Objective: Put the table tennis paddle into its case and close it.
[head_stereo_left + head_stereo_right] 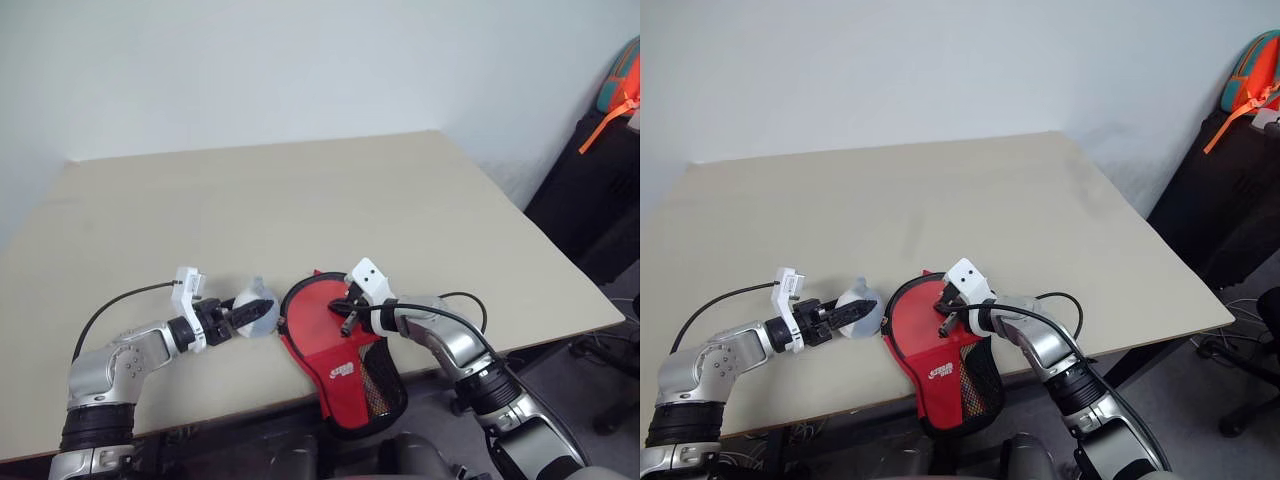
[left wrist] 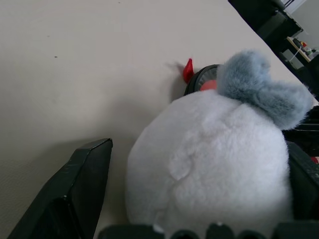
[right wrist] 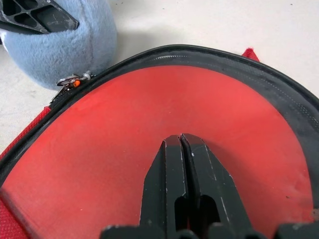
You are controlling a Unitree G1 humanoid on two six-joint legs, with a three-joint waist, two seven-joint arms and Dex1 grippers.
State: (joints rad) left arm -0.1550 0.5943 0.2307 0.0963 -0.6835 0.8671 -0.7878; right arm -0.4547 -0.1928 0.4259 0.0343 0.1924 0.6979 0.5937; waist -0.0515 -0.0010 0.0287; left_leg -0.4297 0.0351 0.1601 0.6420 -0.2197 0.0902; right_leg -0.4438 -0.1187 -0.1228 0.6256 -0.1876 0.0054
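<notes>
Right hand [image 3: 182, 149] closed over case [image 1: 325, 320], left hand [image 1: 243, 318] spread around plush toy [image 2: 209, 164]

Soft, even indoor light fills the head views; the pale wall [image 1: 300, 70] and the table [image 1: 300, 200] are bright without glare. Shadows are faint and diffuse, darkest below the table's near edge and in the right-hand corner of the frame. In the left wrist view a close fluffy toy [image 2: 214, 164] looks soft and casts a dim shadow to its left. The right wrist view is sharp on the paddle case's red cover [image 3: 149, 129].
</notes>
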